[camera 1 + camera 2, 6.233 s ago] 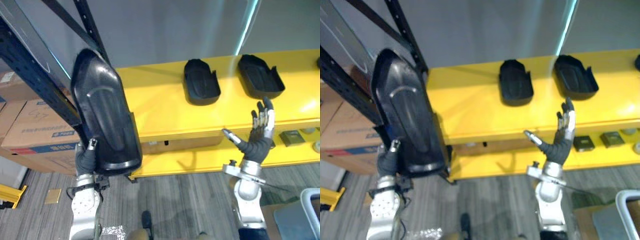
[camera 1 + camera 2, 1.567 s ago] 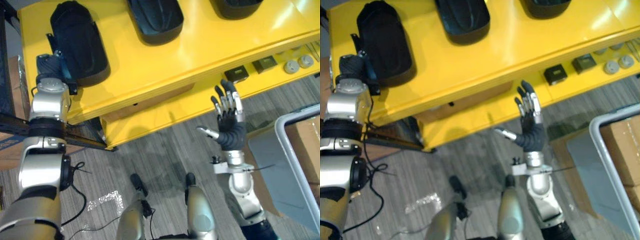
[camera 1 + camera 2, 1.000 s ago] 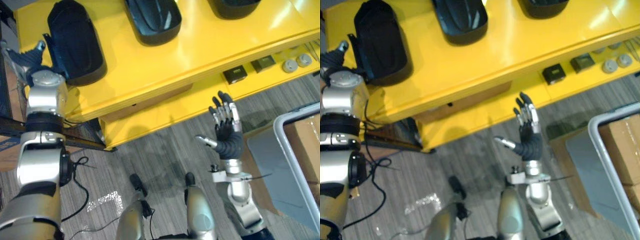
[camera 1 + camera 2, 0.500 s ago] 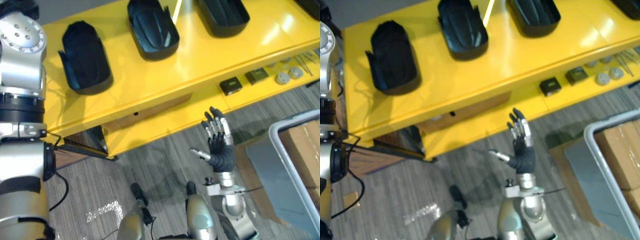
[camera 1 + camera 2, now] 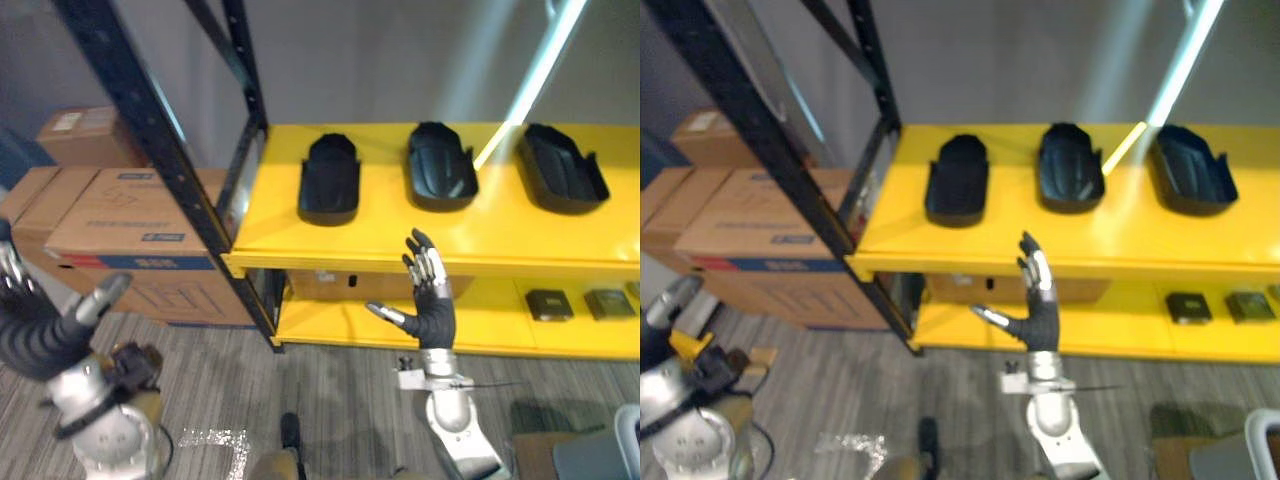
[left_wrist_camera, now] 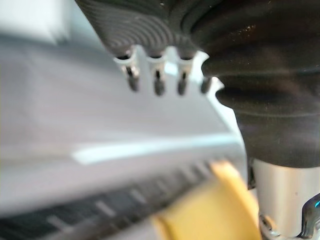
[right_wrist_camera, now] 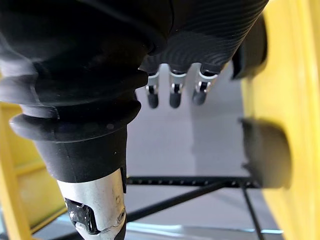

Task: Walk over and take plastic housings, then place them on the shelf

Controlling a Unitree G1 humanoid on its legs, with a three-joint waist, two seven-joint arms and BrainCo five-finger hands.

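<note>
Right hand [image 5: 434, 305]: raised, palm upright; fingers [image 5: 428, 262] straight, pointing forward and a little apart, thumb stuck out toward the robot's left; holds nothing.
Right arm: forearm comes up near-vertical from the bottom of the head views, wrist straight, with the hand in front of the shelf's near edge.
Left hand [image 5: 38, 335]: raised at the far left, over the floor in front of the boxes; fingers straight and spread, thumb out to the side; empty.
Left wrist view: own fingertips in a straight row with nothing between them; what lies beyond is too blurred to tell.
Housings: three black plastic shells in a row on the top level of the shelf, apart from each other: left housing [image 5: 329, 178], middle housing [image 5: 441, 166], right housing [image 5: 562, 168].
Hand to housings: right hand sits nearer the robot than the row, roughly in line with the gap between the left and middle ones; neither hand touches any.
Shelf [image 5: 500, 235]: yellow, two levels; two small dark parts [image 5: 547, 303] lie on the lower level at the right.
Post [image 5: 150, 130]: black perforated upright at the shelf's left end, slanting across the view.
Boxes [image 5: 120, 215]: cardboard, stacked left of the shelf, behind the post.
Floor [image 5: 330, 400]: grey planks.
</note>
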